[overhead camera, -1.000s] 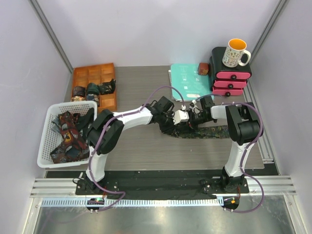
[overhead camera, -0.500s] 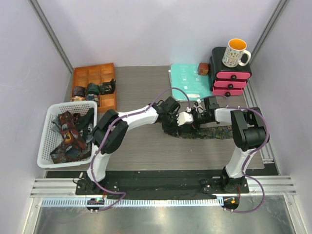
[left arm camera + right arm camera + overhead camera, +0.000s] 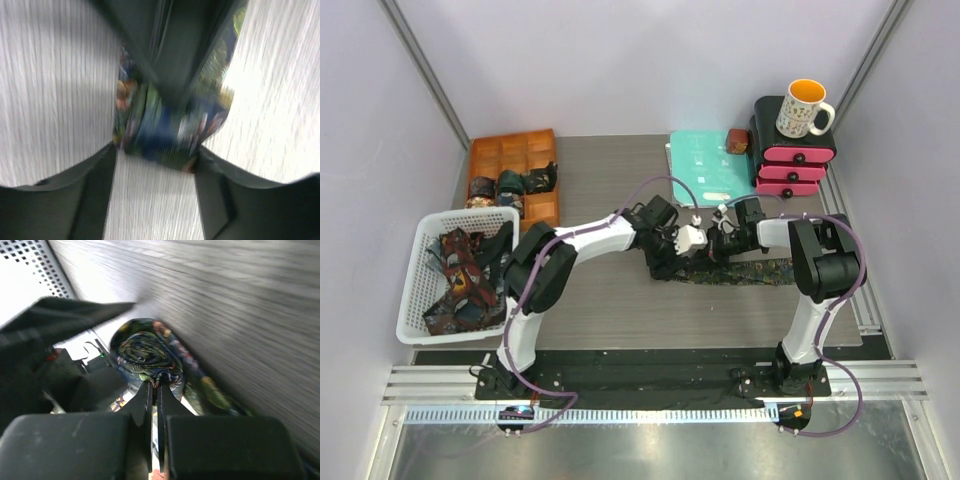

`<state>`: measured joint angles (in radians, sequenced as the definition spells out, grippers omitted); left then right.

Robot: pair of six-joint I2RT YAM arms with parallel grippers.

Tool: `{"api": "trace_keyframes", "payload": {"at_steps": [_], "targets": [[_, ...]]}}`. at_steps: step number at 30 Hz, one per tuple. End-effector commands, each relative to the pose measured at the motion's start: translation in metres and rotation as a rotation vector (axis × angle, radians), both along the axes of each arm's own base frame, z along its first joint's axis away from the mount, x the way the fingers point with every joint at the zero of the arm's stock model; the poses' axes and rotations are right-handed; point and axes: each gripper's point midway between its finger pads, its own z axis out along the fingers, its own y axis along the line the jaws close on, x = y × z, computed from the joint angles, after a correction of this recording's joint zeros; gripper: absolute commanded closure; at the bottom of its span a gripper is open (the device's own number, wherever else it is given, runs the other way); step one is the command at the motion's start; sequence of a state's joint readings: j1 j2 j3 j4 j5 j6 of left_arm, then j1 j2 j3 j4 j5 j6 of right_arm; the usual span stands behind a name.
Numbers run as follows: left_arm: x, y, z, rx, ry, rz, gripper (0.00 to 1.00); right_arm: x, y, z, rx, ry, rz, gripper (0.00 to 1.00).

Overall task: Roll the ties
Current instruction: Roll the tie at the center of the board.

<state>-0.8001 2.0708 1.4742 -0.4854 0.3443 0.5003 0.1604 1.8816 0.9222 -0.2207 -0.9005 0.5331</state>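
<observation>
Right wrist view: my right gripper (image 3: 155,384) has its jaws pressed together, tips against the near rim of the dark leaf-print fabric necktie (image 3: 145,352), part coiled into a roll. My left gripper (image 3: 156,150) stands apart, 1 jaw at each flank of that roll. The unrolled strip runs back under my right wrist on the grey wood-grain table (image 3: 600,300).

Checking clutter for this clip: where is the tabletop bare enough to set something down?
Bare: the table strip between the tie and its near edge, and the back patch between the orange tray and teal folder. Crowded: mid-table, where left gripper and right gripper meet on its roll.
</observation>
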Motion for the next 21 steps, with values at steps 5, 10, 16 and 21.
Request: {"api": "trace_keyframes", "payload": {"at_steps": [5, 10, 16, 21], "targets": [[-0.002, 0.017, 0.052, -0.338, 0.104, 0.024, 0.20, -0.012, -0.042, -0.069, -0.257, 0.017, 0.056, 0.99], [-0.002, 0.007, 0.052, -0.397, 0.101, 0.024, 0.15, -0.015, -0.044, -0.072, -0.265, 0.021, 0.081, 0.99], [0.005, -0.010, 0.038, -0.420, 0.088, 0.008, 0.14, -0.013, -0.037, -0.078, -0.259, 0.010, 0.093, 0.99], [-0.002, -0.018, 0.030, -0.413, 0.070, -0.037, 0.16, -0.012, -0.019, -0.080, -0.229, 0.011, 0.104, 0.99]]}}
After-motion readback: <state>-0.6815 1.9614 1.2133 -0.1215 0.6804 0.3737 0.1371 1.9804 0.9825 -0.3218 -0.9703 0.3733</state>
